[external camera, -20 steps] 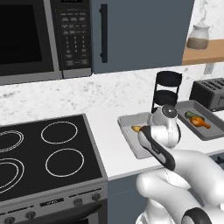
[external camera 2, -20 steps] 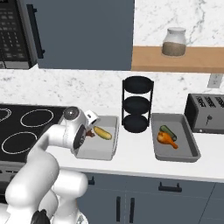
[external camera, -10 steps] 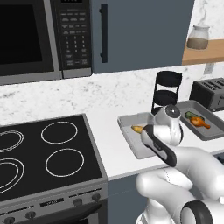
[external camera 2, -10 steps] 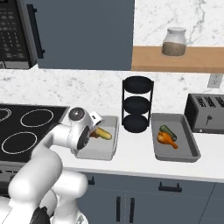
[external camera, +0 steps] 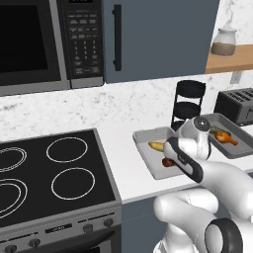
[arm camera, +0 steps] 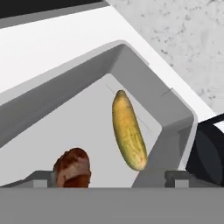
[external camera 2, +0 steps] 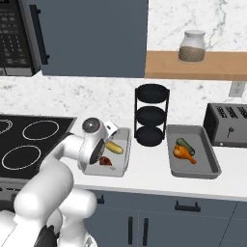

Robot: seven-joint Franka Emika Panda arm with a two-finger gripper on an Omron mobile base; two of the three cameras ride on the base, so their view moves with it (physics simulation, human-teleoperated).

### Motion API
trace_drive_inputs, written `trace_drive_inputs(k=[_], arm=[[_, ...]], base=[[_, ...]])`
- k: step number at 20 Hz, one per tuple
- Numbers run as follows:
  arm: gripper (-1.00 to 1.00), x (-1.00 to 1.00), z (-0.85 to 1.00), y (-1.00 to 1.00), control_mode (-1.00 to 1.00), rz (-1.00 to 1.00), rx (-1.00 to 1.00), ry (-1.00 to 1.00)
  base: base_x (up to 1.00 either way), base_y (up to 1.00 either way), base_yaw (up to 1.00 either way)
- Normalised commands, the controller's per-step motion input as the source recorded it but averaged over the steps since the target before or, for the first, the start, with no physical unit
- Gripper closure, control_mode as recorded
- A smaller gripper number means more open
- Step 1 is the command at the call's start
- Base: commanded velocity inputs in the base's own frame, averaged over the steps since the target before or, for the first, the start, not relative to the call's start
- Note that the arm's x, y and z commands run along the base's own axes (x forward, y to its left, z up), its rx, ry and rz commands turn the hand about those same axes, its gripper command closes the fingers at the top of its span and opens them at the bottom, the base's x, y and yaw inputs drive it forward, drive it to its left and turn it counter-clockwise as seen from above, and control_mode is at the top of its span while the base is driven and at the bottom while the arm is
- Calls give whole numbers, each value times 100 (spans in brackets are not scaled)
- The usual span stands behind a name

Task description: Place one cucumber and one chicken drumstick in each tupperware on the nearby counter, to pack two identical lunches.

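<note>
The left tupperware [external camera 2: 120, 166] on the white counter [external camera 2: 144, 181] holds a yellow-green cucumber [external camera 2: 114, 147] and a brown chicken drumstick [external camera 2: 105, 161]. In the hand view the cucumber [arm camera: 129, 131] lies along the tray floor. The drumstick [arm camera: 72, 168] lies loose near the left fingertip. My gripper [arm camera: 109, 178] hangs low over this tray [arm camera: 144, 74], open, its tips set wide apart. The right tupperware [external camera 2: 208, 159] holds an orange drumstick [external camera 2: 183, 153] and a green cucumber [external camera 2: 185, 144]. From the left base both trays [external camera: 143, 150] [external camera: 242, 148] show, with my arm across the near one.
A black tiered rack [external camera 2: 151, 116] stands between the two trays. A toaster [external camera 2: 229, 125] sits at the far right, and a jar [external camera 2: 193, 46] stands on the wooden shelf above. The black stovetop [external camera: 49, 173] lies to the left under the microwave [external camera: 34, 42].
My wrist has shifted slightly to the right over the left tray. The brown drumstick now shows lying on the tray floor beside the hand.
</note>
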Motion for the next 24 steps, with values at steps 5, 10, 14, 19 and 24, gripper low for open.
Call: trace_drive_inputs(k=[5, 10, 14, 19, 24], arm=[[-100, -21, 100, -4, -100, 10, 1, -17], [-100, -49, 99, 0, -100, 13, 0, -6], [-100, -66, 99, 0, -100, 11, 0, -2], [-100, -71, 100, 0, -100, 10, 1, -2], [-100, -88, 98, 0, -100, 8, 1, -7]], base=[[0, 0, 0], [0, 0, 0], [0, 0, 0], [0, 0, 0], [0, 0, 0]])
